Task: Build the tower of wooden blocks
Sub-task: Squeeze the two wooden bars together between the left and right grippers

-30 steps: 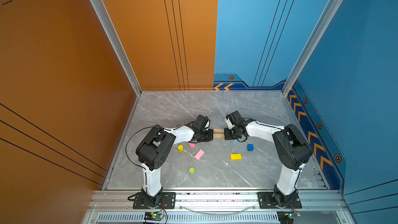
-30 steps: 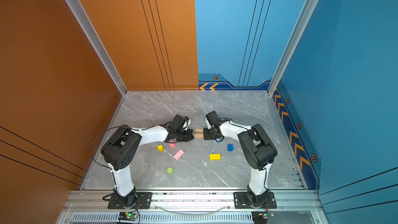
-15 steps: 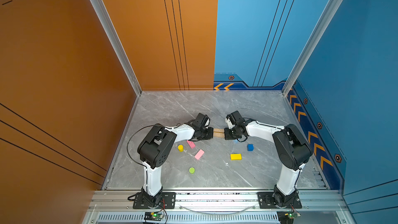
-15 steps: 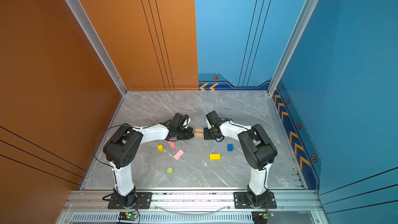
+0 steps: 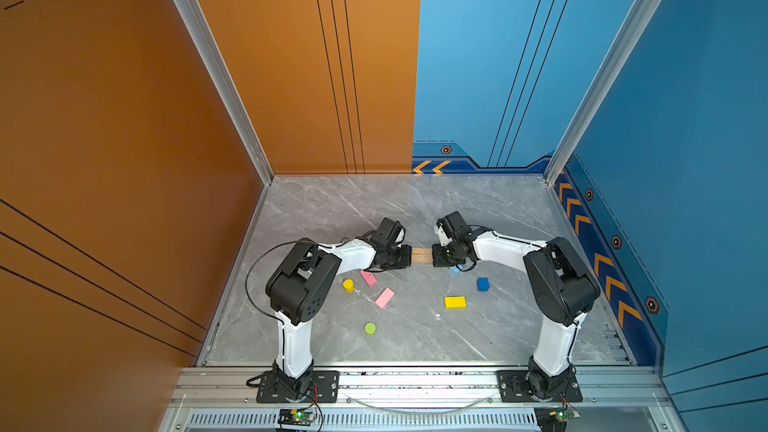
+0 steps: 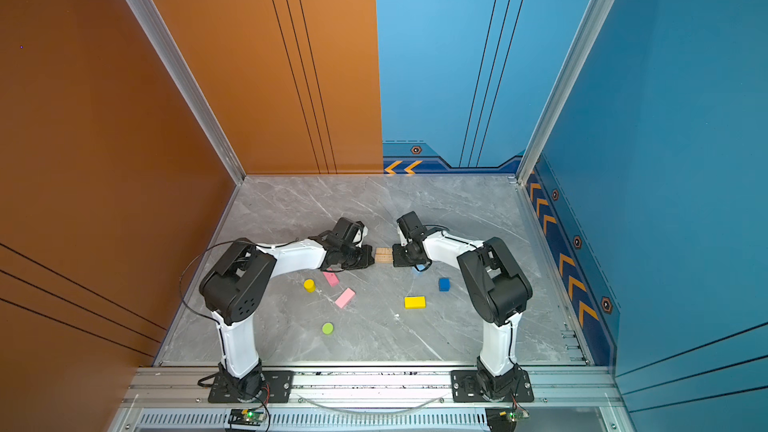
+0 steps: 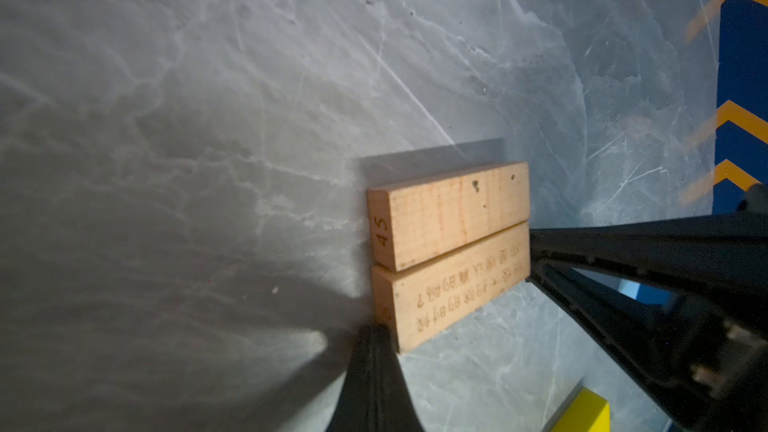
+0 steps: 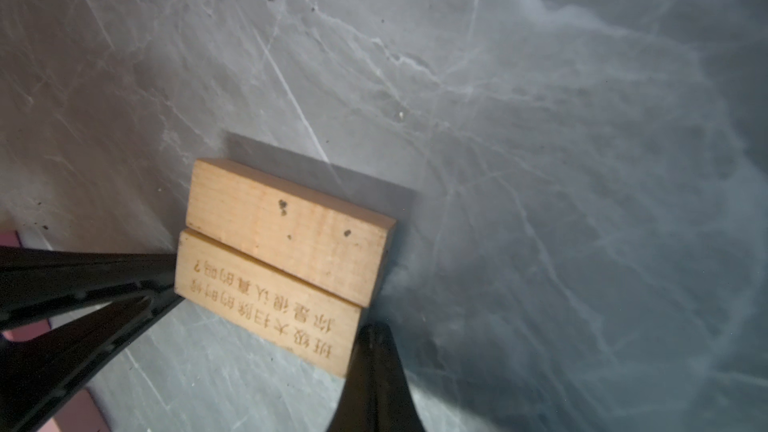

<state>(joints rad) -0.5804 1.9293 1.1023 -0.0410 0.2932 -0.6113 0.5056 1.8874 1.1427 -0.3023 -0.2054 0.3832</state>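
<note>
Left gripper and right gripper, both pinched together, seemingly butt the tan planks mid-frame; uneven pushing could skew them.

Both top views bright, even overhead light, sharp; walls splay w/ wide-angle. Wrist views dimmer, softer; tan planks cast a short shadow on the table, corners smeared & hazy.

A grey marbled table sat between orange walls and blue walls, with orange chevrons along the right skirting and an aluminium rail in front
</note>
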